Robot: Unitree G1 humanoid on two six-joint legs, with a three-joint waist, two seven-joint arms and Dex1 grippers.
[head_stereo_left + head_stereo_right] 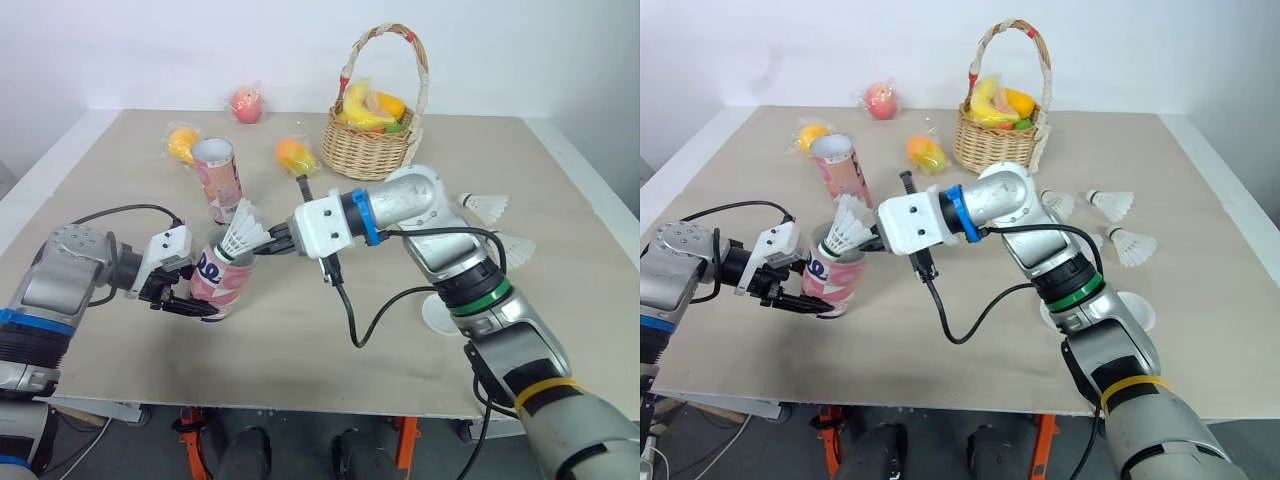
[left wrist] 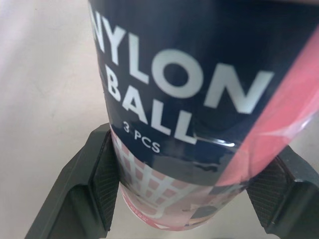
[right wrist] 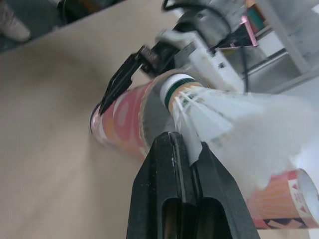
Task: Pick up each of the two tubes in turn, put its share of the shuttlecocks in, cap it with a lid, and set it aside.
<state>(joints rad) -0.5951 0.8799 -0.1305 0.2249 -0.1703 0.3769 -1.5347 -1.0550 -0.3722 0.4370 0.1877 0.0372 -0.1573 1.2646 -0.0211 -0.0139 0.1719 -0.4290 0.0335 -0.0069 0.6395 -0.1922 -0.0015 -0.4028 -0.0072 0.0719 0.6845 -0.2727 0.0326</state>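
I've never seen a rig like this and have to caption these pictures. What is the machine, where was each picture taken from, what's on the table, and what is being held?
It is a humanoid robot with two arms. The two wide pictures come from cameras in its head, looking down over a table. The two close-ups come from a camera on each wrist. The left gripper clamps a tube. The right gripper pinches a shuttlecock, cork end at the tube's mouth. On the table stand a second tube and a basket of fruit. Three fruits, a few loose shuttlecocks and a white lid lie around.
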